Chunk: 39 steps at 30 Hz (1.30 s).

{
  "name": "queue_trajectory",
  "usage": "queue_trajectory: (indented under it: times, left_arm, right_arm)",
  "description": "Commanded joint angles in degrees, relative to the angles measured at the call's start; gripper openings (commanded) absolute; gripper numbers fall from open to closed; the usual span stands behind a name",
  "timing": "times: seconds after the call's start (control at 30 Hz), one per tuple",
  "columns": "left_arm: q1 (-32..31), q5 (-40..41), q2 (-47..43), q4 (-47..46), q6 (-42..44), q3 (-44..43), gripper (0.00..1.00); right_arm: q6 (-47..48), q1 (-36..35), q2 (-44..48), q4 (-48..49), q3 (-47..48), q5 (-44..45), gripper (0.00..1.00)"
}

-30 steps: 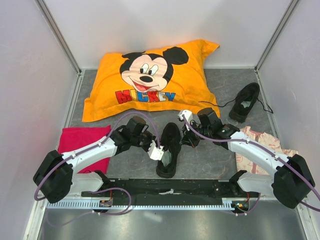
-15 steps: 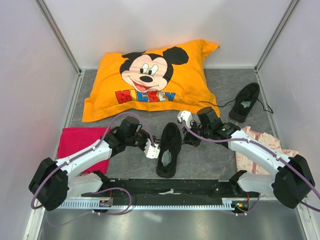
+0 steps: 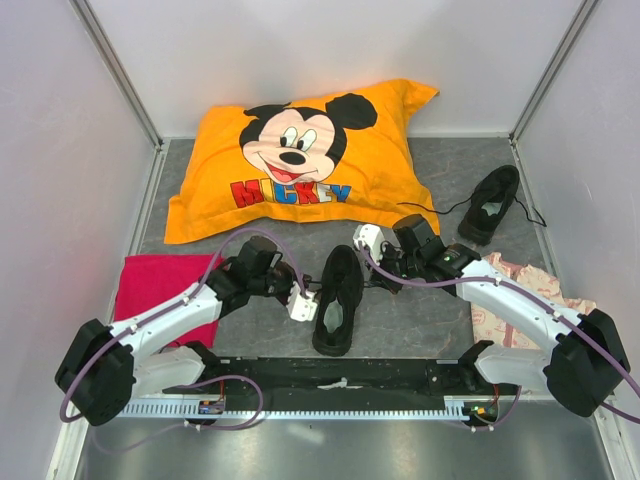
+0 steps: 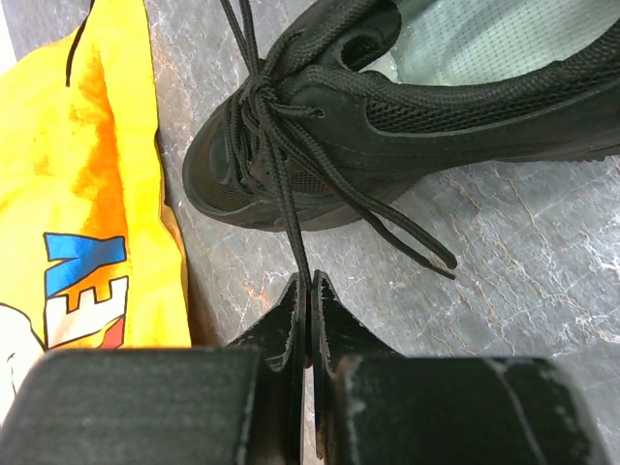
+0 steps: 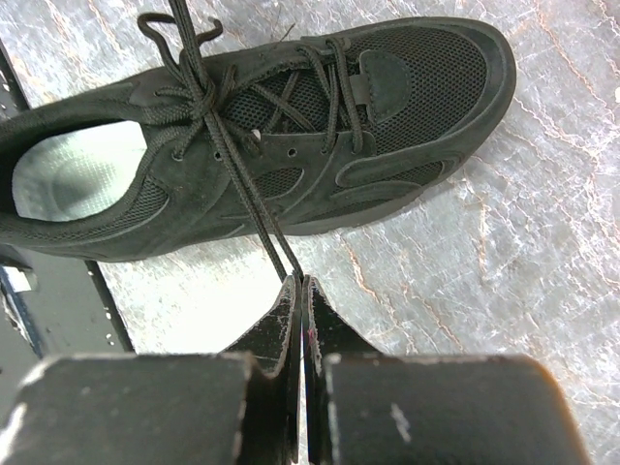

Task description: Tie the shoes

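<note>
Black near shoe (image 3: 338, 298) and far shoe (image 3: 490, 205) stand upright.

White arm links (image 3: 170, 315), bulky black joints (image 3: 95, 372), purple cables (image 3: 255, 235) looping alongside — black tapered fingers (image 4: 286, 325).

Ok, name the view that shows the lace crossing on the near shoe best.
Right wrist: the lace crossing is sharp and unobstructed on the near shoe. Left wrist shows it side-on, near the frame's top. In the top view it is too small to make out.

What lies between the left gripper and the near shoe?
A black lace, pinched in the left gripper, runs to the shoe above bare grey table; the left wrist view shows it.
</note>
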<state>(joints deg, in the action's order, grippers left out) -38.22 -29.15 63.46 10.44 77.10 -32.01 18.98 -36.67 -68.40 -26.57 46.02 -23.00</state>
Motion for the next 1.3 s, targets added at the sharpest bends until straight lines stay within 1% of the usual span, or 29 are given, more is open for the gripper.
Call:
queue_trajectory:
  times: [0.0, 0.67, 1.27]
  left_arm:
    - [1.8, 3.0, -1.4, 2.0, -1.1, 1.5, 0.02]
    - [3.8, 3.6, -1.1, 2.9, 1.0, 4.1, 0.02]
    - [5.4, 3.4, -1.1, 3.6, 3.4, 5.7, 0.02]
  right_arm:
    - [3.2, 0.8, 0.9, -6.5, 0.9, 7.8, 0.0]
    - [7.9, 0.7, -0.1, -8.9, -1.0, 11.2, 0.0]
    - [11.3, 0.8, 2.0, -9.5, -4.7, 13.3, 0.0]
